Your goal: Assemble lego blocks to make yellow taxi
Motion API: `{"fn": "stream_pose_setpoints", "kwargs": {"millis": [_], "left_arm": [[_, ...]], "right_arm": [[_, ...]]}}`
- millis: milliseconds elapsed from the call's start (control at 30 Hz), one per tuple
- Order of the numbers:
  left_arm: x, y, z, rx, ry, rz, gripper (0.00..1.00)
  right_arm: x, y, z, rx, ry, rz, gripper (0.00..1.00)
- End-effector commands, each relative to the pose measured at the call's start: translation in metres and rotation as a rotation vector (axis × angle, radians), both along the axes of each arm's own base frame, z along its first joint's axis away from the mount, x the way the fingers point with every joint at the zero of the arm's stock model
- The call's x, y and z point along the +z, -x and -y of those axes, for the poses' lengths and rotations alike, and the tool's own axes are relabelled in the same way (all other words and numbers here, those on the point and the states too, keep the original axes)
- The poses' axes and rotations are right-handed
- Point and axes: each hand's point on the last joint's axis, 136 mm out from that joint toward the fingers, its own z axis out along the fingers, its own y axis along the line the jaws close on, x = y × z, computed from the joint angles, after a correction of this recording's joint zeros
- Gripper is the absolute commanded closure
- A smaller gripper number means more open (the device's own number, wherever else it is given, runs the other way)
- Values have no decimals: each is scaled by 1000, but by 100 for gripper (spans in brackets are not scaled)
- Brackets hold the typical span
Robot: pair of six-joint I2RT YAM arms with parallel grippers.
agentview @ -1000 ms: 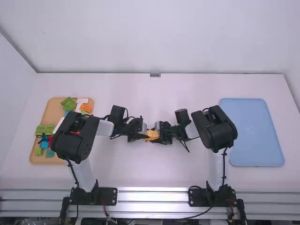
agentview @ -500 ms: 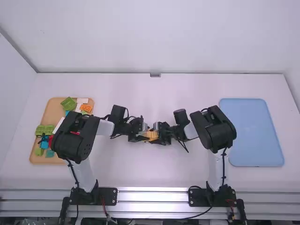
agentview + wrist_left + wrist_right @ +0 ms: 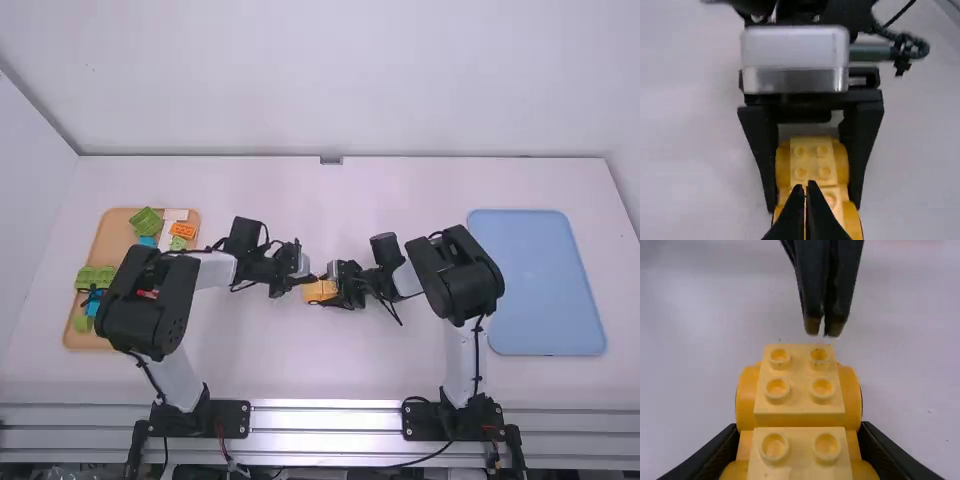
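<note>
Pressing the yellow taxi body [image 3: 799, 390] tight seems the step. At its left, just beside, the left jaws stand together, empty; at its right, the right jaws clamp its sides. Better to push straight down, keeping it level over the counter [image 3: 300, 370].

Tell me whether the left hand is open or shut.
The left hand is shut: both wrist views show its two fingers close together, with nothing gripped between them.
</note>
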Motion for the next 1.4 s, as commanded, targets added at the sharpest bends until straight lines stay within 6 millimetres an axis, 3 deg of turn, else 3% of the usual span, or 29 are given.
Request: {"fn": "stream_pose_setpoints", "kwargs": {"millis": [0, 367, 500, 667, 833, 1000, 1067, 1100, 1233, 1367], "left_arm": [[-19, 3, -7, 33, -75, -25, 98], [-66, 24, -5, 11, -125, -135, 98], [-91, 21, -16, 68, -280, -145, 98], [-86, 16, -13, 83, -265, -150, 98], [-31, -9, 3, 44, -93, -61, 98], [53, -36, -3, 54, 22, 77, 98], [79, -41, -13, 79, 34, 113, 73], [92, -45, -20, 104, 36, 126, 4], [133, -59, -52, 247, 52, 138, 1], [170, -58, -80, 336, 132, 127, 1]], "right_arm": [[-11, 1, 1, -17, 41, -17, 55], [-9, 4, -9, 11, 39, -7, 55], [-10, 4, -8, 6, 43, -6, 55], [-11, 0, -2, -11, 49, -16, 55], [-12, -5, 4, -33, 52, -17, 55], [-12, -10, 10, -55, 53, -25, 55], [-13, -10, 11, -55, 55, -27, 55], [-14, -11, 11, -61, 63, -25, 53], [-23, -19, 16, -121, 127, -27, 48], [-22, -22, 22, -157, 172, -52, 42]]}}
